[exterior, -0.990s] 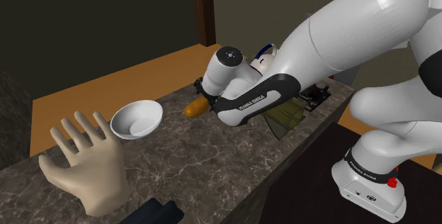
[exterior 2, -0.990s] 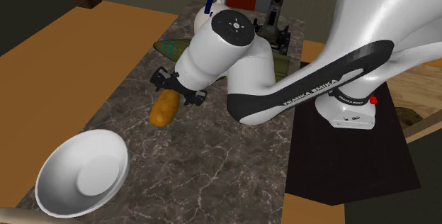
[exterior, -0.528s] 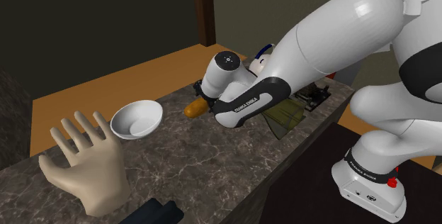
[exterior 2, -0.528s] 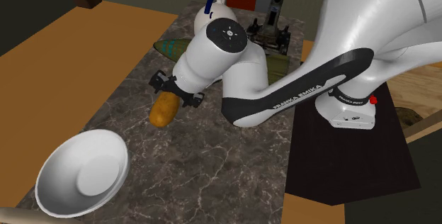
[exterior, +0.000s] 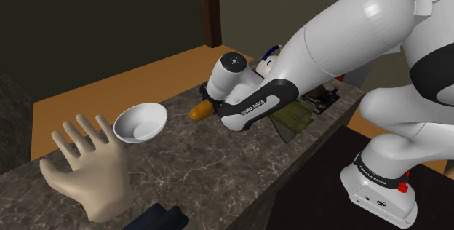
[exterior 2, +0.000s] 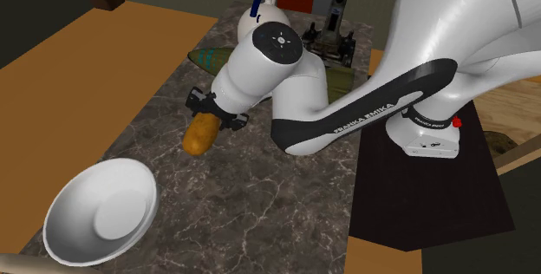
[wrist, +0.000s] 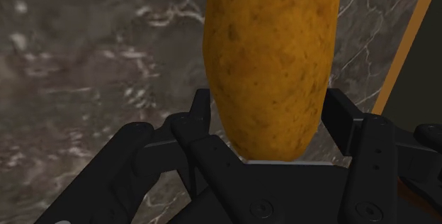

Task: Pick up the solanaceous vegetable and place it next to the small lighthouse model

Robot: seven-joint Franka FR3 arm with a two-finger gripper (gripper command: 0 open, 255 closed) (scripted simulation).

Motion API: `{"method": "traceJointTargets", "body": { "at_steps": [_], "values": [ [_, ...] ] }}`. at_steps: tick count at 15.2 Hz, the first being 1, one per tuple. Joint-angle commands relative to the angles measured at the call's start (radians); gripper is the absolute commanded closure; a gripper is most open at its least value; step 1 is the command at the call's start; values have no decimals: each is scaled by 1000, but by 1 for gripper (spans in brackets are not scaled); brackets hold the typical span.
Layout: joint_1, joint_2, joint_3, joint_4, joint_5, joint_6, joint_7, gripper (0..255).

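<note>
A yellow-brown potato [exterior: 199, 110] [exterior 2: 200, 133] lies on the dark marble counter [exterior: 211, 163]. In the wrist view the potato [wrist: 273, 52] stands between the two black fingers [wrist: 200, 116], which press against its sides. My gripper [exterior 2: 212, 112] [wrist: 270, 113] is down at the counter, shut on the near end of the potato. A small white kettle-like pot with a blue handle stands behind the arm at the counter's far end and is mostly hidden by it.
A white bowl [exterior: 141, 121] [exterior 2: 100, 212] sits close to the potato. A beige hand model [exterior: 91, 170] stands at the shoulder view's left. A green striped bomb-shaped object [exterior: 295, 116] and a black device [exterior 2: 336, 21] crowd the far end.
The arm sank a little onto the potato, then the fingers drew in and closed on its sides. The potato has not moved.
</note>
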Motion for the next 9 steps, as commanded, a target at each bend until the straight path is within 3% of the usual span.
{"method": "traceJointTargets", "body": {
  "at_steps": [1, 5, 9],
  "values": [
    [0, 0, 1, 0, 0, 0, 0, 255],
    [0, 0, 1, 0, 0, 0, 0, 255],
    [78, 18, -90, 5, -23, -48, 5, 255]
  ]
}}
